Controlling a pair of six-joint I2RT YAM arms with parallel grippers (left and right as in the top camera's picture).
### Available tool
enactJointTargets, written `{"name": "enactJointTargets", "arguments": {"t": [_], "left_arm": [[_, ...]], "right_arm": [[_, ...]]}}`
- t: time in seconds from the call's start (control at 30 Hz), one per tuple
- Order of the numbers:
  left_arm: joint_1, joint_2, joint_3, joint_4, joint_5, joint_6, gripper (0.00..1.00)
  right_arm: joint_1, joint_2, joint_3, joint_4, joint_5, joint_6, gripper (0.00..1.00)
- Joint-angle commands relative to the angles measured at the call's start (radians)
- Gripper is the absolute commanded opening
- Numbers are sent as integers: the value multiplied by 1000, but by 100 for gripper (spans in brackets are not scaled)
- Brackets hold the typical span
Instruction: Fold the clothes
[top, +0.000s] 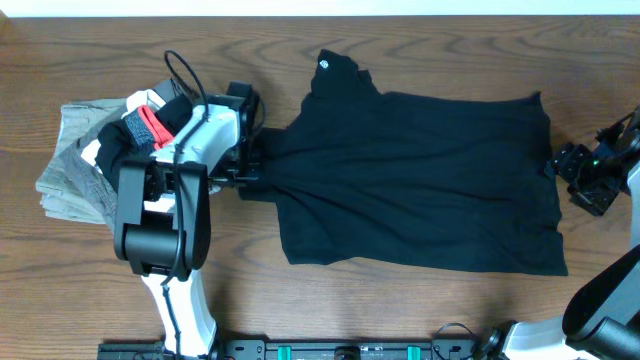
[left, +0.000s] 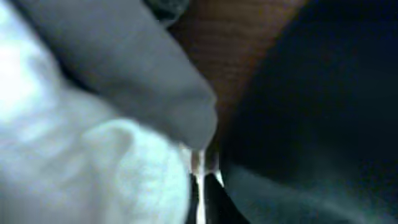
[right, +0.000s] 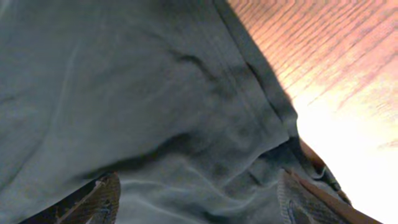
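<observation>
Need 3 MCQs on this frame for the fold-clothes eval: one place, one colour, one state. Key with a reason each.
1. Where does the pile of folded gray and white garments lie relative to the black soft-fabric T-shirt?
A. Off its left side, on the wooden table
B. On top of it
C. Off its right side

2. What colour is the small logo print on the shirt?
A. Red
B. White
C. Yellow

3. How does the right gripper stand?
A. Shut, clear of the shirt
B. Out of every view
C. Open, with shirt fabric between its fingers

Key:
1 A: the overhead view shows the pile left of the shirt.
2 B: it shows as a pale mark on the black fabric.
3 C: the right wrist view shows the fingertips wide apart over the fabric.
</observation>
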Motion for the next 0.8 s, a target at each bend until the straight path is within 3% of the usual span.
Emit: {"name": "enactJointTargets", "arguments": {"t": [0.0,0.07,0.17,0.43,0.63,0.77], "left_arm": [[-2,-79,59,-17,100,6,22],[-10,-143,60,-23,160,7,38],[-23,-220,60,-45,203,8,48],[-105,-297,47,-205,304,11,49],[-210,-297,-60,-198,307,6,48],[-270,-297,-101,-187,307,6,47]], "right_arm": [[8,-13,-32,-7,48,-6,80],[8,-13,-56,-21,94,3,84],[-3,-13,-102,-23,132,22,88],[-88,-13,-252,-26,114,81,83],[-154,-13,-369,55,122,129,74],[-200,-13,-425,114,121,129,56]]}}
